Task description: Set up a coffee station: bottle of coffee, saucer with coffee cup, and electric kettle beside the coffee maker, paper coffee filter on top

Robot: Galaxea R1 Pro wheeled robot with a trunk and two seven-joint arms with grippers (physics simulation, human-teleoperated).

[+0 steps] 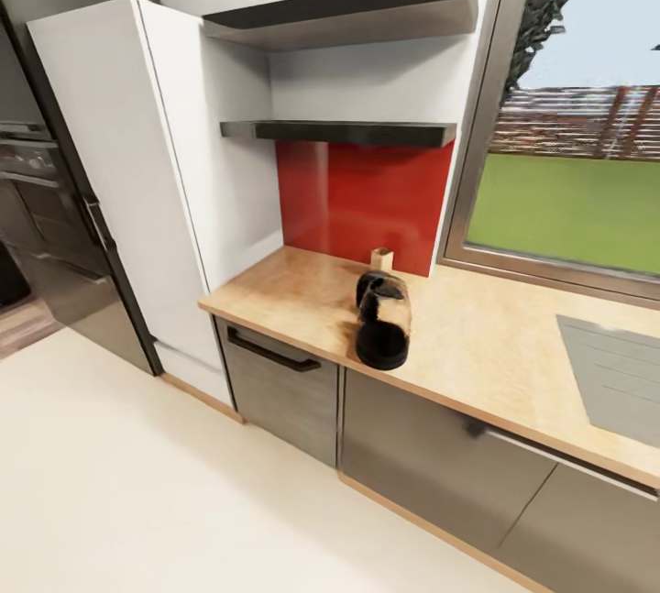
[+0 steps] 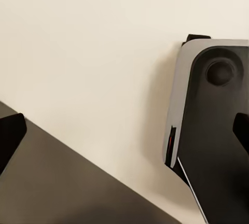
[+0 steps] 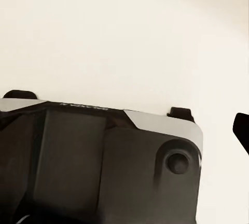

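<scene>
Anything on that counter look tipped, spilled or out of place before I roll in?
Nothing stands out. The black coffee maker stands upright near the front edge of the wooden countertop, with a small tan item upright behind it by the red backsplash. No spills or damage show. What the tan item is I cannot tell.

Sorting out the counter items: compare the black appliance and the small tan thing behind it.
The black appliance is dark, glossy and larger, near the counter's front edge. The tan thing is pale, much smaller, against the red backsplash. Both stand upright on the counter.
</scene>
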